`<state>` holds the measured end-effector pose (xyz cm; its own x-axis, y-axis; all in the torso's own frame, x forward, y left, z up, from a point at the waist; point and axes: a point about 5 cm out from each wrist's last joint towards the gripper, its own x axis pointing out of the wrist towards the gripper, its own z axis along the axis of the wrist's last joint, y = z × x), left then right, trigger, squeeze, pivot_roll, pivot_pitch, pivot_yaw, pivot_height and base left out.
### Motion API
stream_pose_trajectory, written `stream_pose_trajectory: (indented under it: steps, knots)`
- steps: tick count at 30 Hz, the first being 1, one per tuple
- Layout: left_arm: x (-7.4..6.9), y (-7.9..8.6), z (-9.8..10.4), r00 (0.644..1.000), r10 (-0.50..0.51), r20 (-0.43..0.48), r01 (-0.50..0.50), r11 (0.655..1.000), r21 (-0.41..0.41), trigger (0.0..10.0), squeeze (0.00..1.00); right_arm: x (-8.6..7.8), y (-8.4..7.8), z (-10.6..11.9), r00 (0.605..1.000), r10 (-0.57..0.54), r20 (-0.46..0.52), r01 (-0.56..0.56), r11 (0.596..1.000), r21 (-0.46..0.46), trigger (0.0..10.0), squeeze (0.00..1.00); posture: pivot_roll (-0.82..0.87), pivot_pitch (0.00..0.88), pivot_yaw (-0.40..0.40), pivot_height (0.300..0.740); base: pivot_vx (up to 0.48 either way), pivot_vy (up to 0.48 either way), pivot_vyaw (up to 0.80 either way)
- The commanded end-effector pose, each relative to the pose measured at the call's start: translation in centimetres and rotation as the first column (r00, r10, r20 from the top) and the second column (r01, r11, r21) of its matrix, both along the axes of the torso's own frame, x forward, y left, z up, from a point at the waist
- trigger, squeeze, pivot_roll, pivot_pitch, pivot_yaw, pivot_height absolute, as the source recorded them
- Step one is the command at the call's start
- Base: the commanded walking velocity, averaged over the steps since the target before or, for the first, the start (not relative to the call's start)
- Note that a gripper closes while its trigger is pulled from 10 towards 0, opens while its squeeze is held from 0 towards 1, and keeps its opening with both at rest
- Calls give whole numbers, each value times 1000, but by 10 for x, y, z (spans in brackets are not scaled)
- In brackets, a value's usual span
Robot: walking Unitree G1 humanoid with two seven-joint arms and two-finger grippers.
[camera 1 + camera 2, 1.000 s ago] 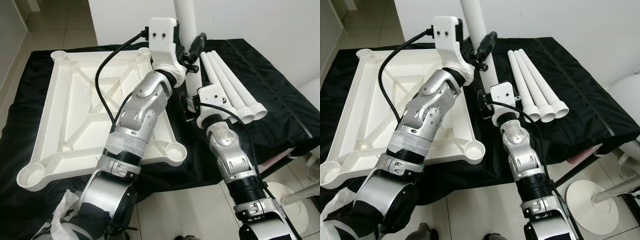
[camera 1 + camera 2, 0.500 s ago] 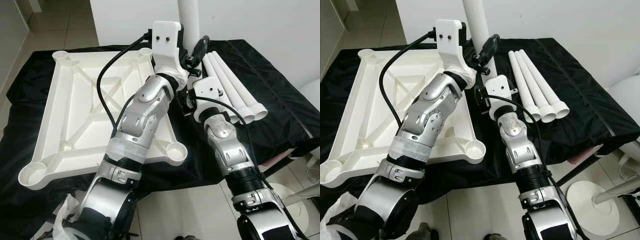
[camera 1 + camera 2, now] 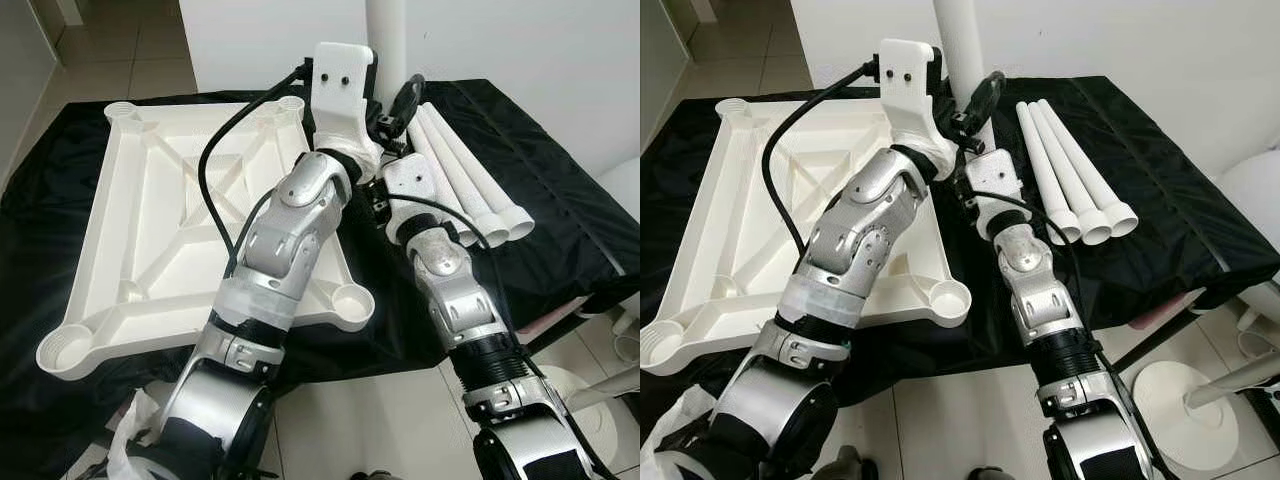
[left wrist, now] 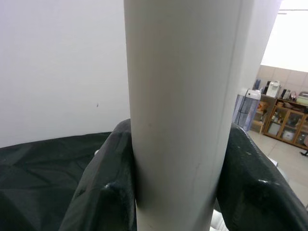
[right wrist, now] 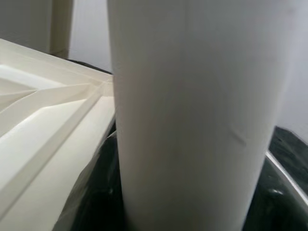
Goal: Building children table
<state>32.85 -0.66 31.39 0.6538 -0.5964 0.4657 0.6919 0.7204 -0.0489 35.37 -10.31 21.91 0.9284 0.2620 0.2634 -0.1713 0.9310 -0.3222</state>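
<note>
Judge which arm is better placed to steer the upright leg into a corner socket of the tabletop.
Right, probably. The left claw grips the upright leg higher up. The right claw holds it lower, closer to the tabletop.

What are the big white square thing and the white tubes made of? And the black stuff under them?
The square tabletop looks like moulded plastic: smooth cream ribs and round corner sockets. The leg that both the left hand and right hand grip, and the three lying legs, seem matte plastic too. The black cover looks like cloth, since it wrinkles.
</note>
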Motion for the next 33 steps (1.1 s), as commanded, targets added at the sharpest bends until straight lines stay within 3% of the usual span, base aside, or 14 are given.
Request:
stream_pose_trajectory:
  steps: [1, 6, 7, 9, 10, 12, 14, 15, 16, 18, 25, 28, 31, 33]
  knots:
    - [-10, -13, 0, 998, -61, 27, 60, 998, 35, 10000, 0, 0, 3, -2, 1000, 2, -27, -1, 1000, 28, 0, 0, 46, 45, 1, 740, 0, 0, 0]
    - [-12, -14, 0, 996, -86, 30, 84, 996, 39, 10000, 0, 0, 2, -3, 999, 3, -46, 1, 998, 67, 0, 0, 46, 45, 1, 740, 0, 0, 0]
    - [-14, -15, 0, 994, -106, 27, 105, 994, 33, 10000, 0, 0, 1, -3, 999, -4, -49, 9, 995, 99, 2824, 0, 44, 54, 6, 740, 0, 0, 0]
    - [-14, -15, 0, 994, -106, 27, 105, 994, 33, 10000, 0, 0, 1, -3, 999, -4, -49, 9, 995, 99, 2824, 0, 44, 54, 6, 740, 0, 0, 0]
    - [-16, -15, 1, 990, -137, 21, 137, 990, 12, 10000, 1000, 0, -1, -3, 997, -12, -73, 25, 984, 176, 10000, 0, 44, 54, 6, 740, 0, 0, 0]
    - [-18, -15, 2, 987, -160, 19, 161, 987, -9, 10000, 1000, 0, -2, -4, 996, -15, -93, 37, 968, 246, 10000, 0, 41, 59, 8, 740, 0, 0, 0]
    - [-18, -15, 2, 987, -160, 19, 161, 987, -9, 10000, 1000, 0, -2, -4, 996, -15, -93, 37, 968, 246, 10000, 0, 41, 59, 8, 740, 0, 0, 0]
    - [-21, -13, 7, 979, -205, 7, 205, 976, -76, 10000, 0, 0, -8, -5, 991, -32, -128, 76, 932, 355, 10000, 0, 41, 64, 6, 740, 0, 0, 0]
    - [-23, -10, 11, 972, -237, -1, 235, 963, -129, 10000, 0, -1, -13, -6, 987, -44, -156, 108, 895, 433, 10000, 0, 41, 69, 4, 740, 0, 0, 0]
    - [-24, -8, 13, 967, -256, -5, 252, 954, -162, 10000, 0, -1, -17, -7, 984, -51, -171, 128, 871, 475, 10000, 0, 41, 69, 4, 740, 0, 0, 0]
    - [-9, 13, 5, 977, -203, -69, 186, 961, -205, 10000, 0, -4, -36, -9, 978, -122, -171, 195, 829, 523, 10000, 0, 35, 75, 9, 740, 0, 0, 0]
    - [3, 41, -16, 998, -49, -40, 48, 998, -33, 10000, 0, -12, -59, -5, 977, -178, -119, 214, 797, 565, 10000, 0, 35, 80, 9, 740, 0, 0, 0]
    - [4, 49, -22, 1000, -14, -20, 14, 1000, 21, 10000, 0, -14, -64, -4, 977, -186, -105, 212, 788, 578, 10000, 0, 35, 80, 9, 740, 0, 0, 0]
    - [2, 62, -41, 1000, 4, 12, -6, 985, 172, 10000, 0, -18, -74, -2, 977, -193, -92, 210, 782, 586, 10000, 0, 38, 84, 8, 740, 0, 0, 0]
